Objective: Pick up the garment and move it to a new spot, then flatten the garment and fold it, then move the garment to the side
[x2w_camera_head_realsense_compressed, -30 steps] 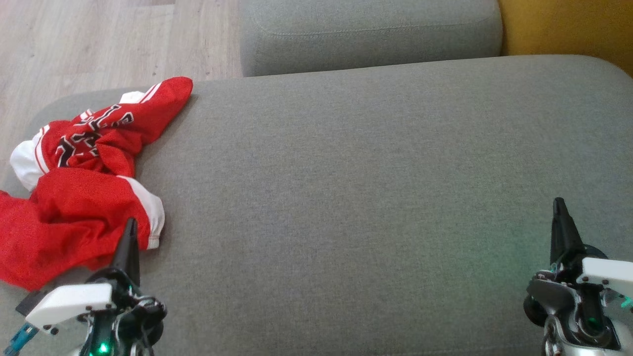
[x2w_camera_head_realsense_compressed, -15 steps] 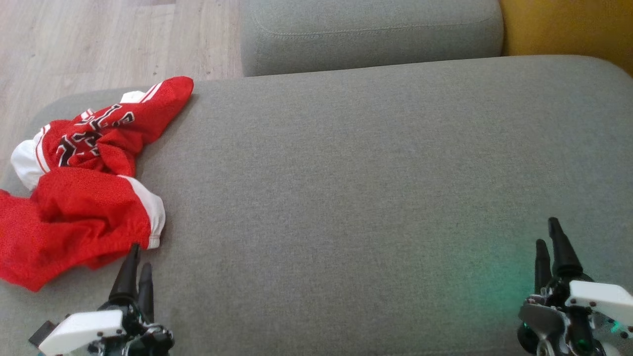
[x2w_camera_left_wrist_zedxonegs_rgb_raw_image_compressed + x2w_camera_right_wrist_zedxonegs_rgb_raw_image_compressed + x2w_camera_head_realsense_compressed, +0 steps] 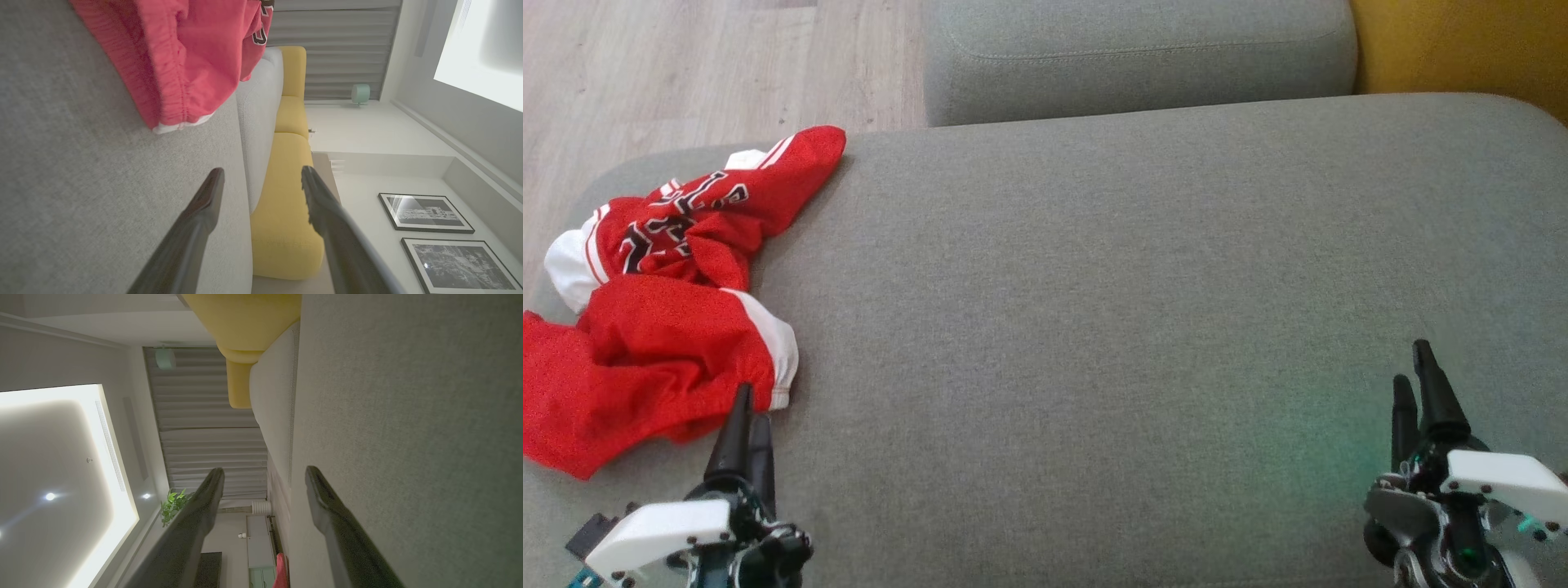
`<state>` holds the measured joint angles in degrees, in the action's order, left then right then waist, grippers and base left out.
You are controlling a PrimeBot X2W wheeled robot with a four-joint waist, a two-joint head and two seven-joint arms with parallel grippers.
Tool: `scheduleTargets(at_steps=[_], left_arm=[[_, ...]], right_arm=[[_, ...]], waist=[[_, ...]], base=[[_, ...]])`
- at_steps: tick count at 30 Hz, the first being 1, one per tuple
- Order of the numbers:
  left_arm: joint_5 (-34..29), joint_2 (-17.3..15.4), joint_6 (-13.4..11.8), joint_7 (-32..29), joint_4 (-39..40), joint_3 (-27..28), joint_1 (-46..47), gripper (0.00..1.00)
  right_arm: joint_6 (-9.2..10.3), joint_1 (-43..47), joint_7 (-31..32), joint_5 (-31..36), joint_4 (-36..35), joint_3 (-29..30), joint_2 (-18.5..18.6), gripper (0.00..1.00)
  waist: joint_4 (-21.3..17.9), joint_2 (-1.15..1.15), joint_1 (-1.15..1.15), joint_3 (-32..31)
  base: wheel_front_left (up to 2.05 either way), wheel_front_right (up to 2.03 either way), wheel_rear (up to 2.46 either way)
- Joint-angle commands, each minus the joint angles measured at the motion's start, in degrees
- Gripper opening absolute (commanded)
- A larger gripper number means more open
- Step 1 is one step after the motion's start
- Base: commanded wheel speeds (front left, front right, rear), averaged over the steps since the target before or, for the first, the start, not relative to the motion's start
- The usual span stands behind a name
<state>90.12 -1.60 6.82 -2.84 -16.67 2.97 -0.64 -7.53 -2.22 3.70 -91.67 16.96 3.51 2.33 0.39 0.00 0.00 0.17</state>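
Crumpled red-and-white mesh jersey garment (image 3: 662, 351) lies at the left end of the grey fabric sofa cushion (image 3: 1094, 327). Left gripper (image 3: 751, 406): fingers apart, gripping nothing, tips just short of the garment's white-trimmed hem. Right gripper (image 3: 1410, 365): fingers apart, gripping nothing, over bare cushion, well apart from the garment.

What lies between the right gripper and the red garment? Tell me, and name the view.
A bare stretch of grey sofa cushion separates the right gripper from the crumpled red garment at the cushion's left end. Nothing rests on it, as the head view shows.
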Motion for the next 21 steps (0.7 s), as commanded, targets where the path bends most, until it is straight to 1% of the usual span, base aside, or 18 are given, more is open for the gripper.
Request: scheduleTargets(at_steps=[1,8,9,13,14,21], left_arm=[[-1.0,-0.6,0.2,0.6,2.5,0.4,3.2,1.00],[-6.5,-0.7,0.3,1.7,4.4,0.5,3.5,1.00],[-8.6,-0.7,0.3,2.1,5.0,0.4,3.5,1.00],[-12.4,-0.7,0.3,2.7,5.9,0.2,3.5,1.00],[-12.4,-0.7,0.3,2.7,5.9,0.2,3.5,1.00],[-22.7,-0.8,0.2,3.9,7.5,-0.3,3.3,1.00]], right_arm=[[0.01,-3.4,-0.6,0.6,-2.7,-0.9,0.5,1.00],[0.01,-4.0,-2.2,2.5,-4.4,-3.1,1.4,1.00],[0.01,-4.2,-2.7,3.7,-4.7,-4.0,1.8,1.00],[0.01,-4.7,-3.4,6.2,-5.0,-6.3,2.7,1.00],[0.01,-4.7,-3.4,6.2,-5.0,-6.3,2.7,1.00],[0.01,-5.3,-4.6,12.5,-5.1,-8.2,3.4,1.00]], waist=[[0.0,0.00,0.00,0.0],[0.2,0.00,0.00,-0.1],[0.2,0.00,0.00,-0.1],[0.1,0.00,0.00,-0.1],[0.1,0.00,0.00,-0.1],[0.1,0.00,0.00,-0.2]], base=[[0.00,0.00,0.00],[0.00,0.00,0.00],[0.00,0.00,0.00],[0.00,0.00,0.00],[0.00,0.00,0.00],[0.00,0.00,0.00]])
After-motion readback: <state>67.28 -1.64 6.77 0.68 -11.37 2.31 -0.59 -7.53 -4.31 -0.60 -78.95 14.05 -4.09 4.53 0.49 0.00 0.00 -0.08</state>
